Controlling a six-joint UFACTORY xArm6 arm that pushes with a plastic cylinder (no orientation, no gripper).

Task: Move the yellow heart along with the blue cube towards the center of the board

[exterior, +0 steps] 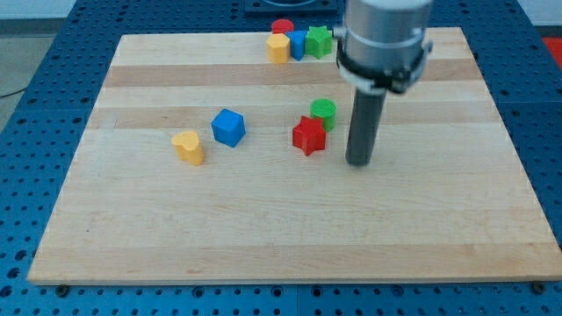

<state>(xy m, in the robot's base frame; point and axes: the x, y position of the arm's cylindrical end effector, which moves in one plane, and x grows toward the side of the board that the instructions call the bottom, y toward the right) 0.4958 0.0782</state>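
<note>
The yellow heart (188,147) is lying nearest, at nine o'clock from the blue cube (228,127). Nothing is being touched by my tip (357,161); an approach from their nine o'clock side is being called for.

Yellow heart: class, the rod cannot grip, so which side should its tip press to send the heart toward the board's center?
Press the yellow heart on its face toward the view's left; the center lies to its right. My tip now stands right of the red star, so it must circle round. The blue cube sits alongside.
</note>
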